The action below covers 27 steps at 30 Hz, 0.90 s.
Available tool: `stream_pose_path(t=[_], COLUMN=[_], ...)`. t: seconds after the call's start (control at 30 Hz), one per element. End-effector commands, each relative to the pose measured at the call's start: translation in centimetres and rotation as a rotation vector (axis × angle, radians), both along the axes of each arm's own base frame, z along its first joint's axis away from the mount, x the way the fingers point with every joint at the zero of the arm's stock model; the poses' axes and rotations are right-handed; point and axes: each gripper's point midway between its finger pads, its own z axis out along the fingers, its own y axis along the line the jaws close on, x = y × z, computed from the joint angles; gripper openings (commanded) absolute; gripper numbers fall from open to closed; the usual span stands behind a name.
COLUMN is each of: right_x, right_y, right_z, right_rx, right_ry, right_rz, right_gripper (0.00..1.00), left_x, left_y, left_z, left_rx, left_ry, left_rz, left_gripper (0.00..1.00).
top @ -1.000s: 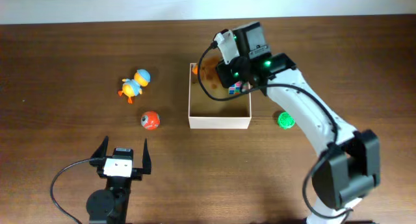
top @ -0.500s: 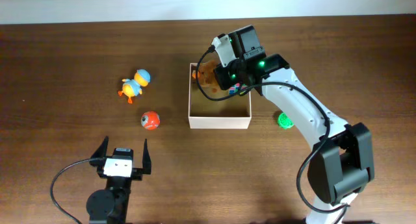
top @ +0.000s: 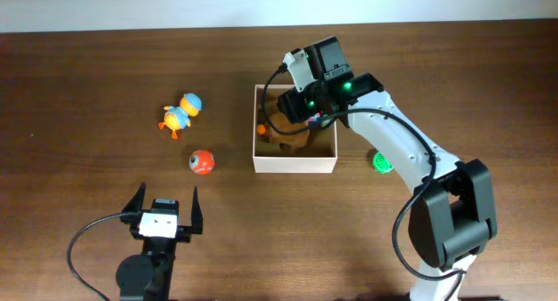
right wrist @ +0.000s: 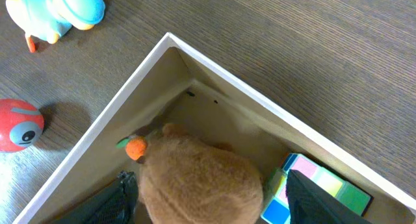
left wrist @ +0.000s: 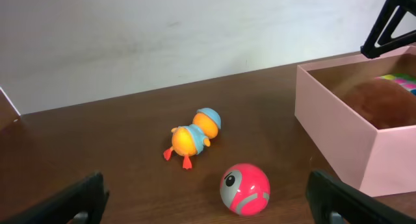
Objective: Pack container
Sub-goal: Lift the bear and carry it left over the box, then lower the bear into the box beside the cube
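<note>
The container [top: 295, 165], a square cream-walled box [right wrist: 214, 71], stands mid-table; its side wall [left wrist: 338, 130] shows in the left wrist view. A brown plush toy [top: 288, 128] with an orange bit [right wrist: 135, 148] lies inside it beside a multicoloured cube [right wrist: 312, 185]. My right gripper [top: 302, 112] hangs over the box, open; in its wrist view the right gripper [right wrist: 218, 199] has the plush [right wrist: 201, 182] lying loose between the spread fingers. My left gripper [top: 166, 194] stands open at the front left, nothing in it. The left gripper [left wrist: 208, 208] faces the toys.
An orange-and-blue duck toy [top: 180, 114] and a red ball [top: 201, 161] lie left of the box; both show as the duck [left wrist: 194, 136] and the ball [left wrist: 244, 188] in the left wrist view. A green toy [top: 382, 161] sits right of the box, by the right arm.
The right gripper has opened and let go of the plush, which has dropped from the box's back corner onto its floor. The left arm has not moved.
</note>
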Motion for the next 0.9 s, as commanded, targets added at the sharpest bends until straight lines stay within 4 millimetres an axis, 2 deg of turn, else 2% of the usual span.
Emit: stream_pose_path(t=[0.0,0.03,0.17,0.2,0.43,0.6,0.77,0.87], right_x=[-0.5,-0.8,-2.5,-2.9,-5.7,-8.0,-9.4,-9.2], right_y=[1.2,1.4,2.1,2.2,3.6,4.8,4.5,4.0], right_z=[0.2,0.2,0.0,-0.1,1.3,2.6,1.0,0.3], right_rx=[0.035,0.045,0.089,0.103,0.192,0.186,0.092,0.049], right_ry=[0.023,0.036,0.11,0.133,0.226,0.238,0.276,0.275], right_rz=[0.031,0.041,0.083,0.083,0.141,0.196,0.188,0.167], right_gripper=[0.61,0.54,0.11,0.04,0.04,0.04,0.04,0.04], left_x=[0.0,0.0,0.0,0.0,0.0,0.0,0.0,0.0], left_y=[0.1,0.1,0.1,0.1,0.1,0.1,0.1,0.1], left_z=[-0.1,-0.1,-0.1,-0.1,-0.1,-0.1,-0.1,-0.1], left_rx=[0.013,0.013,0.013,0.013,0.013,0.013,0.013,0.013], left_ry=[-0.002,-0.002,-0.002,-0.002,-0.002,-0.002,-0.002,-0.002], left_rz=[0.007,0.007,0.007,0.007,0.007,0.007,0.007,0.007], left_gripper=[0.99,0.99,0.99,0.99,0.99,0.99,0.99,0.99])
